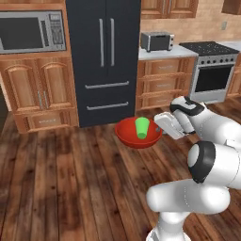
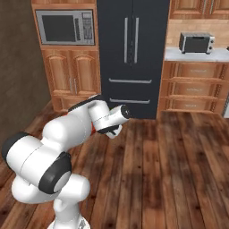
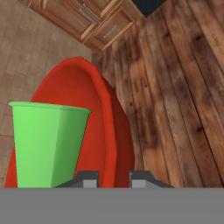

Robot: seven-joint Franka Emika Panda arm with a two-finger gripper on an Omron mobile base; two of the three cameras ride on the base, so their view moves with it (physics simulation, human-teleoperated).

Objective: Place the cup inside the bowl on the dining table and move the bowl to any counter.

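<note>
The red bowl (image 1: 132, 136) hangs in the air above the wooden floor, in front of the fridge. The green cup (image 1: 142, 128) lies on its side inside it. My gripper (image 1: 160, 126) is shut on the bowl's right rim. In the hand view the bowl (image 3: 87, 87) fills the left half with the cup (image 3: 43, 144) in it, and the rim runs down between the two fingertips of the gripper (image 3: 114, 181). The counter (image 1: 164, 52) with a toaster (image 1: 156, 41) lies at the back right; the counter (image 2: 192, 54) also appears in the right base view. The dining table is out of view.
A dark fridge (image 1: 103, 56) stands straight ahead, between wooden cabinets with a built-in microwave (image 1: 30, 32) on the left and drawers (image 1: 162, 84) on the right. A stove (image 1: 214, 70) sits at the far right. Open wooden floor (image 1: 70, 179) lies below the bowl.
</note>
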